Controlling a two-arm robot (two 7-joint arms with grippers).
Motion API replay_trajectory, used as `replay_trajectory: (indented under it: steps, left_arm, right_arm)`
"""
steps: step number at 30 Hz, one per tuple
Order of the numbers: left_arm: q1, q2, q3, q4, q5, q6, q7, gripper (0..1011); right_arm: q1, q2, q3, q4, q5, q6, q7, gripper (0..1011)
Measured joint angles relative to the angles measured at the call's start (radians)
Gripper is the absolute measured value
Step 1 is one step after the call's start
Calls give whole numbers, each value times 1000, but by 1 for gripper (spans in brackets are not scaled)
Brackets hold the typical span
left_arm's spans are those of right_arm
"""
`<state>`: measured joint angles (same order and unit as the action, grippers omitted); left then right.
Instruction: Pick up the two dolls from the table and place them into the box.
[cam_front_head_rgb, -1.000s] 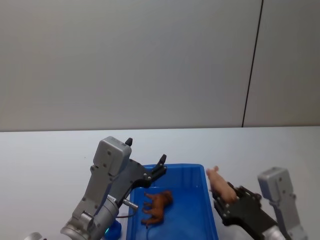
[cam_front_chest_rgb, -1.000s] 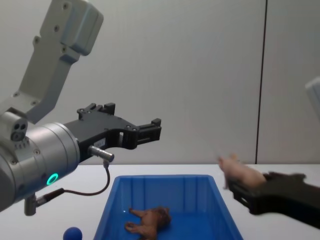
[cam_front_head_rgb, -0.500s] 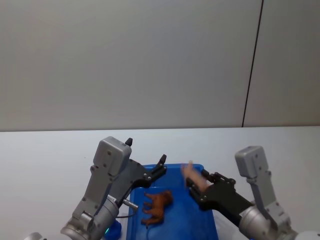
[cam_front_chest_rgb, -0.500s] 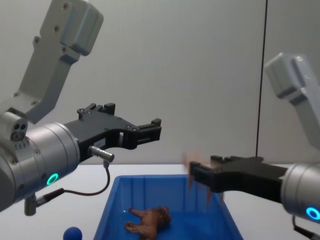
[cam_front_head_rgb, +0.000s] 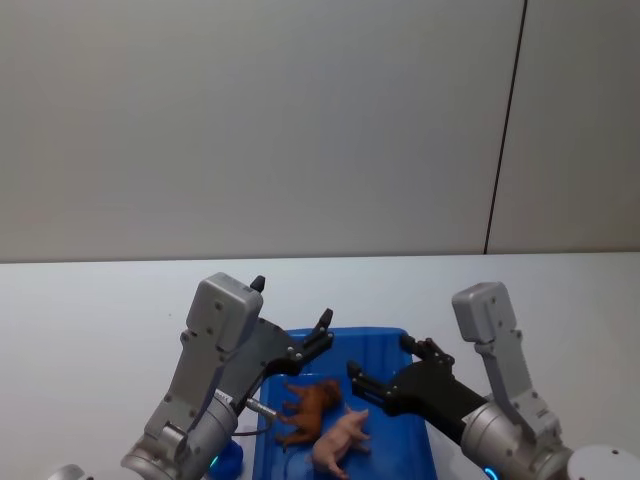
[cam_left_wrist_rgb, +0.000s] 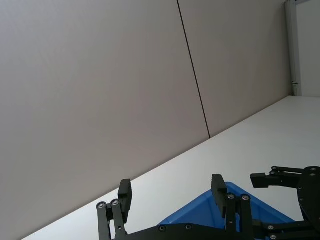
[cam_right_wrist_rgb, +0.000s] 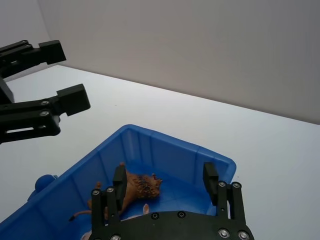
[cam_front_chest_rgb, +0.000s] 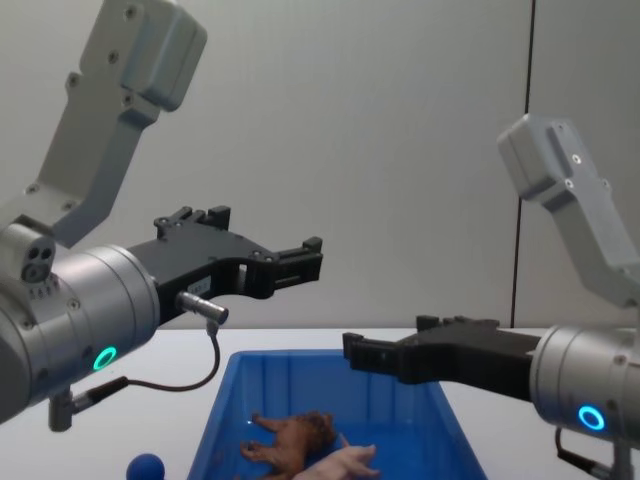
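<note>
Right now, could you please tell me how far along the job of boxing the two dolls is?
Done: the brown lion and the pink pig both lie inside the blue box. In hand: nothing; the left gripper and the right gripper hover open above the box. Left: with both dolls in, probably only drawing the arms back.

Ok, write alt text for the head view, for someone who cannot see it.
Both dolls, a reddish-brown lion and a pale pink pig, lie side by side inside the blue box on the white table. The left end effector and right end effector hover open and empty above the box.
</note>
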<state>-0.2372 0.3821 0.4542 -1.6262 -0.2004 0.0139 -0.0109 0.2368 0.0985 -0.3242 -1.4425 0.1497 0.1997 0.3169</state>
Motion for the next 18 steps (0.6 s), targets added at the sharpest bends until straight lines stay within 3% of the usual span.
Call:
replay_trajectory:
  steps: [4, 18]
  left_arm:
    - [0, 0, 0, 0, 0, 0, 0, 1003]
    - [0, 0, 0, 0, 0, 0, 0, 1004]
  right_arm:
    - [-2, 2, 4, -1, 6, 4, -20, 1001]
    - [-65, 44, 34, -68, 36, -6, -130, 1001]
